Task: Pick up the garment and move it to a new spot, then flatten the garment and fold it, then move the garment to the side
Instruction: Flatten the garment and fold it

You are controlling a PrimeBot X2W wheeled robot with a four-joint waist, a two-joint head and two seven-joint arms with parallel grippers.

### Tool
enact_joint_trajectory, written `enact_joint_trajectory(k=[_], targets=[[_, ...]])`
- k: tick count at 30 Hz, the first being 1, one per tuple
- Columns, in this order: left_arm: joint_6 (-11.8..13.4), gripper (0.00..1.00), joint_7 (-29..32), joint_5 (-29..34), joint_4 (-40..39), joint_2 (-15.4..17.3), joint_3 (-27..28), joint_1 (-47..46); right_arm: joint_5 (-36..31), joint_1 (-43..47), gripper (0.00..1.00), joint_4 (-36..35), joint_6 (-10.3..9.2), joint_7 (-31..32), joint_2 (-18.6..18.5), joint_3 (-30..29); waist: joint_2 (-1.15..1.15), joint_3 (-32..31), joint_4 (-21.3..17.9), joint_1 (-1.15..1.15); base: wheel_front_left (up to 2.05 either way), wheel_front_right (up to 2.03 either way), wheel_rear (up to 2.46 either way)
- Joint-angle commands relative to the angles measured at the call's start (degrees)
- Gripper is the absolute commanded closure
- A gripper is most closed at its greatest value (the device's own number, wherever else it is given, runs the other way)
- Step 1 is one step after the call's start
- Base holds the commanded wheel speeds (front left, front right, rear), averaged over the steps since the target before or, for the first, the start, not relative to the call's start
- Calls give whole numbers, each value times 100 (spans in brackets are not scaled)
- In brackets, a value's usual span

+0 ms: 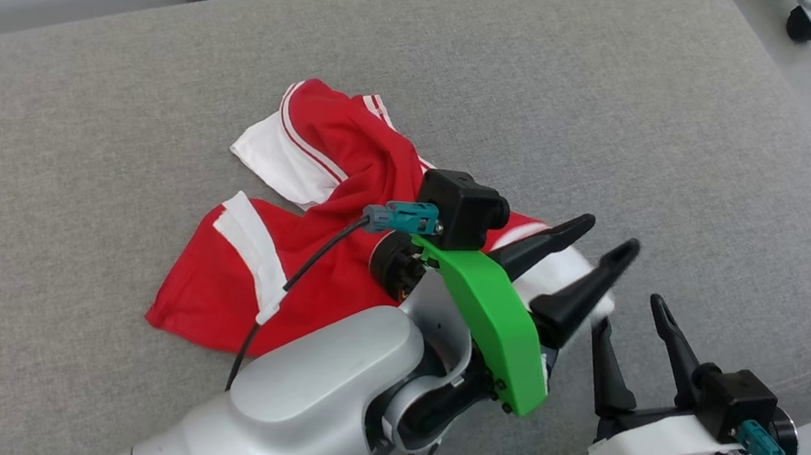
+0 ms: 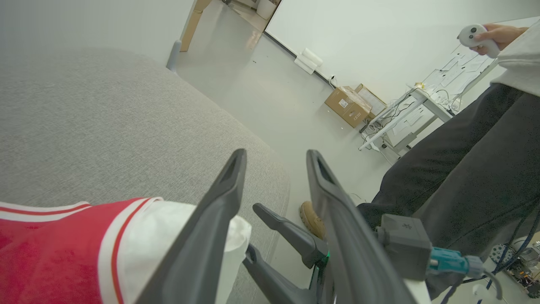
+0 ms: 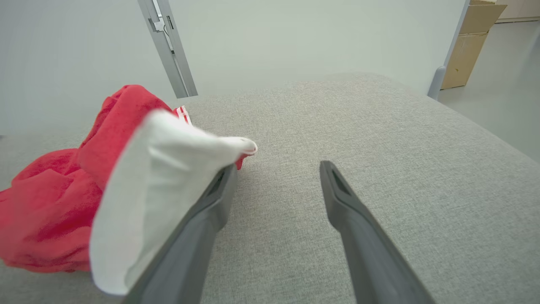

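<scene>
Soft, light and limp, the garment (image 1: 351,164) lay crumpled mid-frame on the grey cushion (image 1: 627,116). The left end effector (image 1: 604,240) stood part-open, the right end effector (image 1: 631,315) spread and empty; its white hem (image 3: 168,169) looked the likeliest hold.

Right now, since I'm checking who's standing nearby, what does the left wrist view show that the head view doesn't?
Left wrist view, not head: a person near the cushion holding a controller, plus cardboard boxes on the floor. Head view, not left wrist: the whole crumpled garment and a caster wheel. Both: the grey cushion, the garment's white edge, the part-open left pincer and open right pincer.
</scene>
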Motion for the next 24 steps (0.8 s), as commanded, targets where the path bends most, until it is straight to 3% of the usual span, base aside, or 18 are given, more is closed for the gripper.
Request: enact_joint_trajectory(k=[1, 4, 8, 20, 24], targets=[[40, 0, -149, -180, -67, 29, -65, -150, 27, 2, 0, 1, -6, -20, -12, -51, 0, 59, -45, 0, 0, 0, 0], [159, 0, -486, -390, -157, 28, -248, -320, -12, 81, 0, 2, -6, -20, -10, -127, 0, 22, 32, 0, 0, 0, 0], [318, 0, -830, -130, 0, 112, -328, -408, -44, 147, 0, 7, -6, -20, -12, -236, 0, -99, 172, 0, 0, 0, 0], [1230, 0, -1527, 330, -261, 1711, 365, 977, -394, 656, 0, -145, -6, -19, -14, -757, 0, -621, 785, 0, 0, 0, 0], [1349, 0, -1564, 467, -285, 2027, 641, 1629, -489, 719, 0, -220, -6, -19, -13, -844, 0, -698, 931, 0, 0, 0, 0]])
